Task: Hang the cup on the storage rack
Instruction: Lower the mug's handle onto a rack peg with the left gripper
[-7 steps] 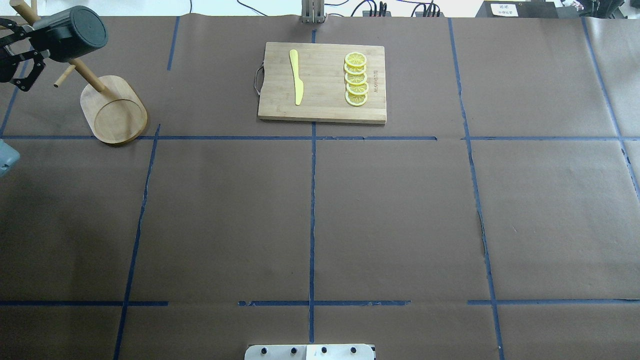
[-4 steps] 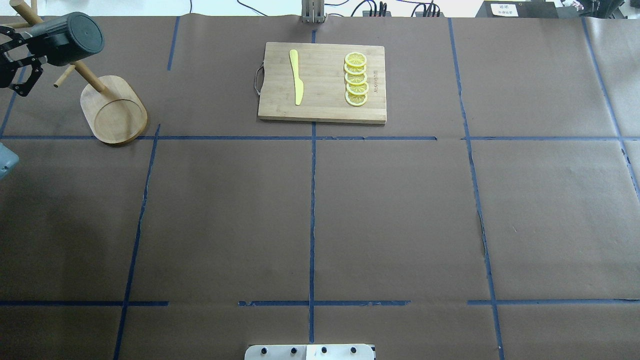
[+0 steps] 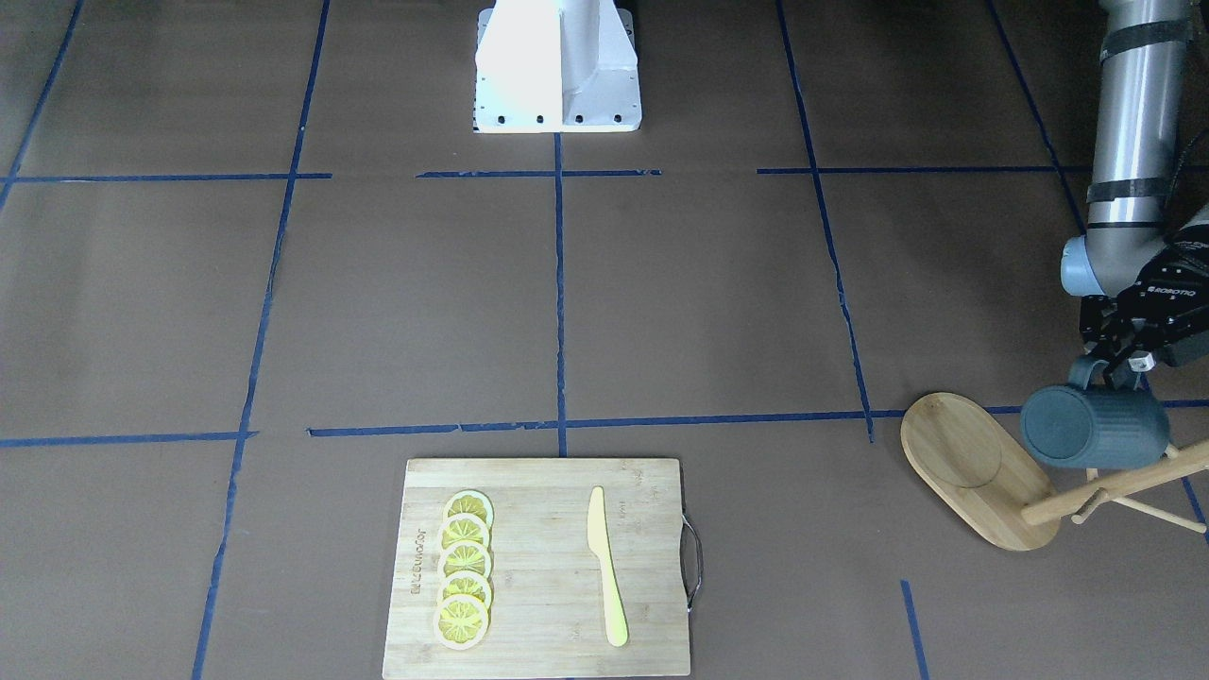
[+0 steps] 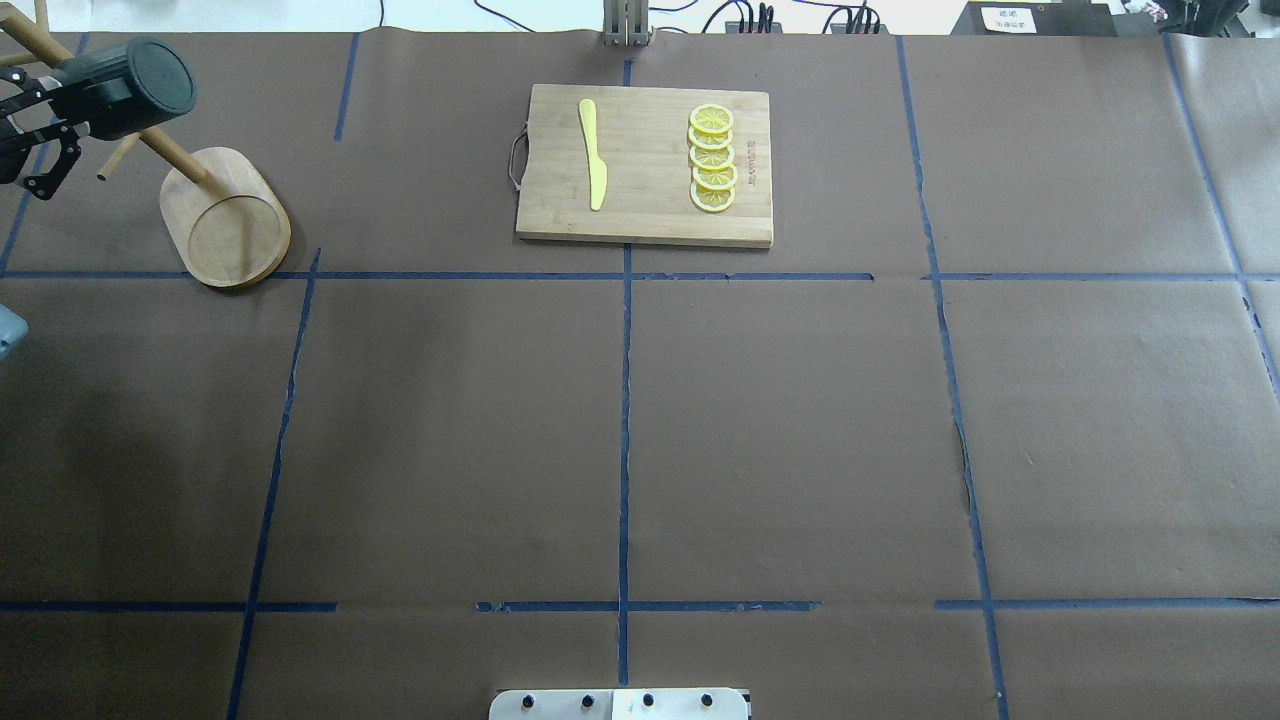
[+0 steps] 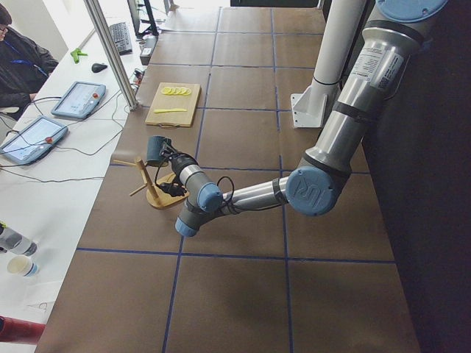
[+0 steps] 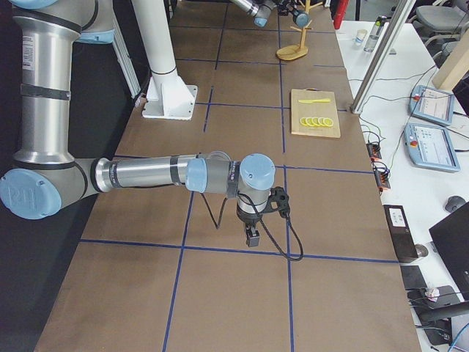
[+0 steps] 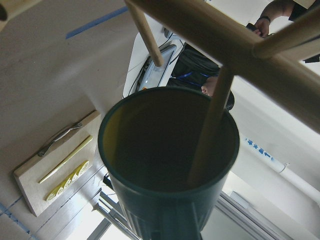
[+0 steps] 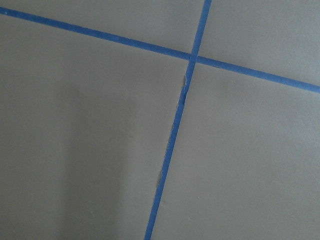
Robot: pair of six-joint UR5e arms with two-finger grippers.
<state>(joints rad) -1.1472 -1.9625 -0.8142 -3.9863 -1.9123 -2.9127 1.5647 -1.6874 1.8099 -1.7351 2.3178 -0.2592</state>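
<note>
Front view: my left gripper (image 3: pixel 1119 364) looks clamped on the cup (image 3: pixel 1096 430) at its handle side. The cup lies on its side in the air, over the post end of the rack (image 3: pixel 963 463), with its flat bottom toward the oval base. The board (image 3: pixel 538 567) is well apart.

Overhead: the cup sits against the post, high up and off the table. I see only its bottom and ribbed wall here. The mouth and handle are hidden, and the frame edge cuts off part of the gripper.

Left side view: this confirms the cup is up among the pegs, but it is too small to read the fingers.

Right side view: my right gripper (image 6: pixel 251 236) hangs over the table far from the rack. It is open.

Left wrist: this looks straight into the cup's mouth, which no other view shows. A peg (image 7: pixel 210 130) crosses the opening. I cannot tell whether it is inside the cup or only in front of it, and I cannot see whether the handle is on a peg.

Right wrist: only paper and blue tape.

The cup looks rigid, fairly heavy and breakable, so a drop from this height could chip it. The ribs should help the pads hold. I'd grip the wall or rim beside the handle and keep the loop free for a peg.
</note>
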